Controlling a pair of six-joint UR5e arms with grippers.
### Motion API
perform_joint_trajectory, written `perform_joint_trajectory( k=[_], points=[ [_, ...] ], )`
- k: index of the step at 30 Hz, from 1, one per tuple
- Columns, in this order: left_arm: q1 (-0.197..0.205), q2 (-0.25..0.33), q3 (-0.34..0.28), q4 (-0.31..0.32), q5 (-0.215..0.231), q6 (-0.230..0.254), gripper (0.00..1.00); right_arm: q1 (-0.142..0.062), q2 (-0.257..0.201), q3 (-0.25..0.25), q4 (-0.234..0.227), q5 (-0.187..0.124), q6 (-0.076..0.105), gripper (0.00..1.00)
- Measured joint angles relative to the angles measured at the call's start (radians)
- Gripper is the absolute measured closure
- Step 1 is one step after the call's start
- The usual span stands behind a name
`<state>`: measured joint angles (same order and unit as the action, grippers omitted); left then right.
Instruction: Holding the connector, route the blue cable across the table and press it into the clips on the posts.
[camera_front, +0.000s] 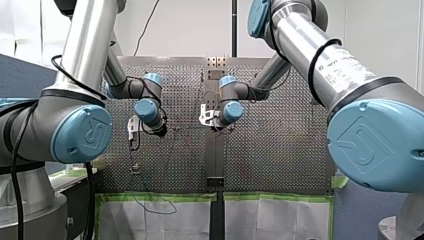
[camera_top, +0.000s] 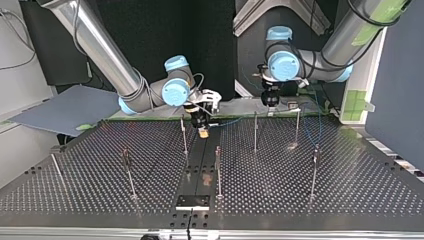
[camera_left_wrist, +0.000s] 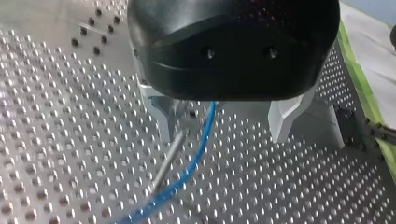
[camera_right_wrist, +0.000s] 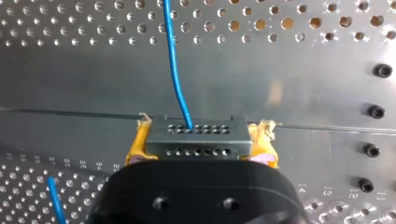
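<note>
**Routing step: right end effector (camera_right_wrist: 201, 133) clamped on the connector (camera_right_wrist: 198, 145), left end effector (camera_left_wrist: 224, 119) spread open astride the blue cable (camera_right_wrist: 175, 70).**
Connector sits between the yellow pads (camera_right_wrist: 135, 145), over the bench's (camera_top: 100, 165) centre strip near the arm-side edge. The cable leaves its face and runs along that edge toward the left fingers, which grip nothing, with 1 post (camera_left_wrist: 170, 154) close beside one finger. My read: early in the routing, lining up on that post. Next move calls for light tension from the connector, the cable square to the clip slot, then a press down without bending the thin post. Hard to make out: the clips are too small to see in the top view, so I can't tell if any holds cable yet. The clip by the left finger is hidden under the end effector body, and the cable's far end is cut off.
</note>
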<state>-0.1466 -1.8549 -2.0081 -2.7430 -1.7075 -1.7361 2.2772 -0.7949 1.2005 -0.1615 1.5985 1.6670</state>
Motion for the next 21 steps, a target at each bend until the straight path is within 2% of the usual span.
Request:
perform_joint_trajectory(
  k=[12,16,21],
  points=[
    [-0.077,0.024,-0.047,0.054,-0.002,-0.018,0.00,-0.010,0.001,0.000,0.001,-0.001,0.001,1.00],
    [-0.104,0.020,-0.045,0.080,-0.023,-0.041,0.00,-0.014,0.001,0.000,0.002,-0.001,0.001,1.00],
    [-0.146,-0.014,-0.017,0.122,-0.045,-0.076,0.00,-0.015,0.002,0.000,0.002,-0.001,0.001,1.00]
  ],
)
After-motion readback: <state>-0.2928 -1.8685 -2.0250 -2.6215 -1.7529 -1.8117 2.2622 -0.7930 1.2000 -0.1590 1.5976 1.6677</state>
